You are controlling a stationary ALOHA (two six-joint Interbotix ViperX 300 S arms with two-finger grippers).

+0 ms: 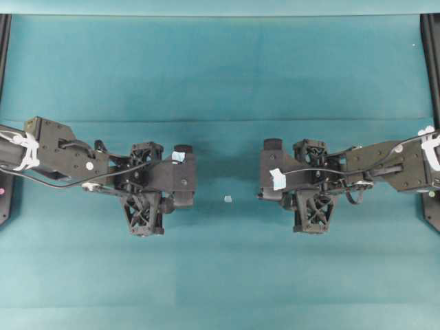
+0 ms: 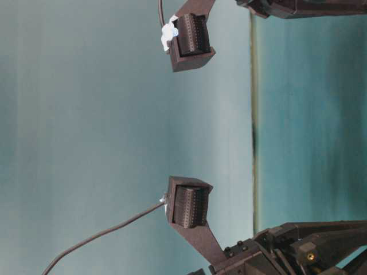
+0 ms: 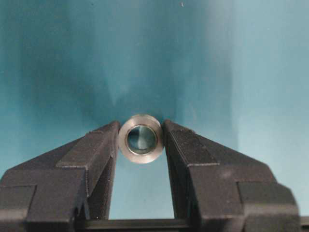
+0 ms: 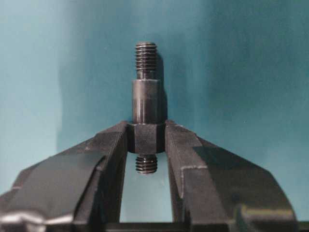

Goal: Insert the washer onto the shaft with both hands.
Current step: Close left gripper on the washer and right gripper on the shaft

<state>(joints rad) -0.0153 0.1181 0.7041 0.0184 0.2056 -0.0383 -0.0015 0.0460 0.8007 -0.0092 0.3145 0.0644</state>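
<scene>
In the left wrist view the washer [image 3: 141, 151], a thick silvery ring, shows teal cloth through its hole. My left gripper [image 3: 141, 129] is shut on it, one fingertip touching each side. In the right wrist view the shaft [image 4: 146, 99] is a dark stepped rod with threaded ends that points away from the wrist. My right gripper [image 4: 146, 131] is shut on its wider hexagonal collar, and a short threaded stub pokes out behind the fingertips. From overhead, both parts are hidden under the left arm [image 1: 148, 180] and the right arm [image 1: 309, 182].
A teal cloth [image 1: 220, 75] covers the table. A tiny pale speck [image 1: 227, 199] lies between the two wrists, which face each other across a gap. Black frame rails [image 1: 432, 55] run along the left and right edges.
</scene>
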